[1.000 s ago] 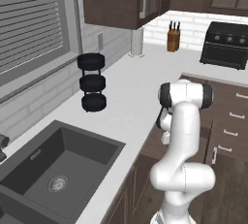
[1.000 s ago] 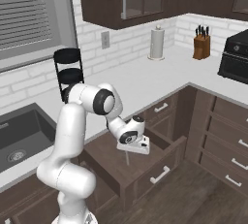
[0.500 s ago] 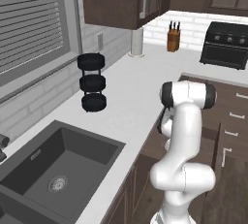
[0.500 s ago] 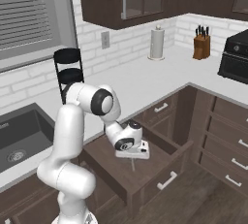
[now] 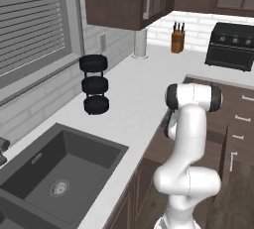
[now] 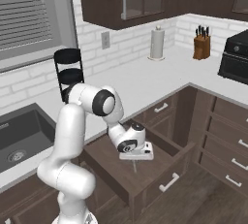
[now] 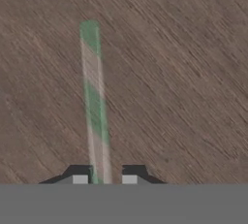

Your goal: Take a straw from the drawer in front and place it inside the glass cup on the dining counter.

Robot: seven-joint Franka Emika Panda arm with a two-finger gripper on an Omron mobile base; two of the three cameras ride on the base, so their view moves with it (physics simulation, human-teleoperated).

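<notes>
- Down inside the open drawer [image 6: 160, 167], the gripper [image 6: 135, 166] points at the wooden floor, its white hand just above the boards.
- Between the two dark fingertips [image 7: 80, 174] in the hand view runs the straw [image 7: 94, 102], a pale green-and-white stick lying flat on the drawer bottom and stretching straight ahead of the tool.
- With the jaws still open and the straw's near end passing between them beside the left tip, the tool is not yet clenched on the straw.
- Judged from this, the step in hand is the pick-up: the straw is not yet lifted off the wood.
- Next the jaws must close on the straw, then comes a straight lift clear of the drawer walls, keeping the thin stick from slipping or swinging, since it will be held near one end.
- After that, the straw has to travel to the glass cup on the dining counter, well away from the tool.
</notes>
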